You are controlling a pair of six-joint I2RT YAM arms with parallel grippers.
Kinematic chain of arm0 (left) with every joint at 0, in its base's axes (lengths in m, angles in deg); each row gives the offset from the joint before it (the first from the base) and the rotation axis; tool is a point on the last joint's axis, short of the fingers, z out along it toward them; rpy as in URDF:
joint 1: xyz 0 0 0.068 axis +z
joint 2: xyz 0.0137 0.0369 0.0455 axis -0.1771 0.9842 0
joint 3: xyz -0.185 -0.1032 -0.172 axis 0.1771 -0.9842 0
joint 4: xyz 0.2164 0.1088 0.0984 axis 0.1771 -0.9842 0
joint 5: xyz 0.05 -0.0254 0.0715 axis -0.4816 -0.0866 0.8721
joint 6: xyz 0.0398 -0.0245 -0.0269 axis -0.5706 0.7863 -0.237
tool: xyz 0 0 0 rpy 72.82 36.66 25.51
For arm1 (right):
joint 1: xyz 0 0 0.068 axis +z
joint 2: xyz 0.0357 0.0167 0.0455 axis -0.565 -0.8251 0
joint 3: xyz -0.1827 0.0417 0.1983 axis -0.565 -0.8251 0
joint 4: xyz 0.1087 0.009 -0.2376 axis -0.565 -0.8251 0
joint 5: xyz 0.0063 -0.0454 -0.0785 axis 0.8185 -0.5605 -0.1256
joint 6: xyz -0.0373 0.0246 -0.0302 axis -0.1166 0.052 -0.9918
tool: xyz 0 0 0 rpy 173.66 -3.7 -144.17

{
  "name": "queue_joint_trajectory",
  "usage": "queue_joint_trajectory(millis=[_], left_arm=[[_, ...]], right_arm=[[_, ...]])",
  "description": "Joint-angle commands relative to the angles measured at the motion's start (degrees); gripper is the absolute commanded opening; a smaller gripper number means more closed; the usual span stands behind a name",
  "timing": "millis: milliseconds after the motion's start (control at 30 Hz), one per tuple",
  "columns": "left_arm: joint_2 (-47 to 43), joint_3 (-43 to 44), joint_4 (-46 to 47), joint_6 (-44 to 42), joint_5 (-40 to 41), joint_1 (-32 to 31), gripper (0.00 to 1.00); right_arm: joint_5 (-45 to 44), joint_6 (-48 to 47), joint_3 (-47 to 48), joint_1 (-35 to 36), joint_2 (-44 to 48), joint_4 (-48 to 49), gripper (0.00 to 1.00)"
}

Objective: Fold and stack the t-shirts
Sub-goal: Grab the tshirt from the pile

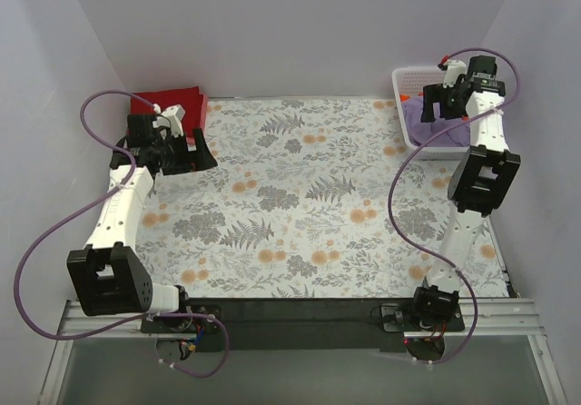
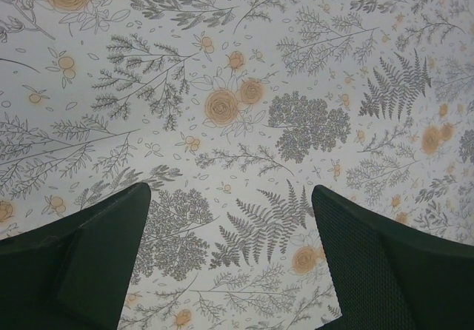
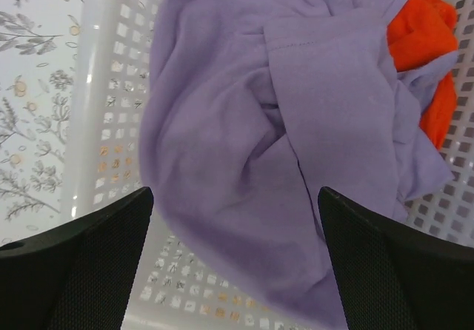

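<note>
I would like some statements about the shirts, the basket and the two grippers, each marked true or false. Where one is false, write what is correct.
1. The purple shirt lies in the white basket. True.
2. The right gripper is shut on the purple shirt. False: it is open above it, holding nothing.
3. The red shirt lies in the basket. False: it lies at the far left, away from the basket.
4. The left gripper is open over the table cloth. True.
5. An orange shirt is in the basket. True.

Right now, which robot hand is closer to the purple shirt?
The right. The right gripper hangs open just above the purple shirt in the basket; the left gripper is across the tablecloth, near the red shirt.
</note>
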Motion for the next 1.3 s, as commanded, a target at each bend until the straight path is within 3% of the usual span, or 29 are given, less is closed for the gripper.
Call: queue_joint_trajectory(millis=[0,167,233,267,300,400,500,933,1267], left_arm=[[-0.32,-0.50,-1.27,-1.14,2.22,-0.08,0.91],[1.87,-0.59,-1.27,-2.46,4.60,-0.08,0.91],[2.84,-0.07,-1.45,-2.38,4.43,0.01,0.91],[3.19,0.02,-1.54,-2.38,4.42,0.01,0.91],[3.19,0.28,-1.54,-2.38,4.42,0.01,0.91],[3.54,0.99,-1.45,-2.46,3.72,0.01,0.91],[3.19,1.25,-1.10,-2.46,3.28,0.01,0.91],[1.35,3.10,-0.13,-0.53,-0.06,-0.08,0.91],[0.21,3.45,0.40,0.70,-0.59,0.01,0.91]], right_arm=[[-2.30,1.47,3.48,0.78,-5.36,4.99,0.98],[-1.86,2.61,1.20,0.69,-8.45,7.55,0.96],[-2.21,2.17,-0.38,0.78,-8.36,8.07,0.87],[-2.47,1.73,-0.91,0.78,-8.36,8.42,0.76],[-2.82,1.73,-1.27,0.78,-8.28,8.43,0.75],[-3.62,0.68,-2.06,0.78,-7.23,8.34,0.35],[-3.00,0.23,-2.94,0.78,-3.71,8.34,0.02],[2.18,0.76,-2.42,0.78,20.45,11.15,0.01],[14.03,5.59,1.54,0.78,28.90,16.33,0.01]])
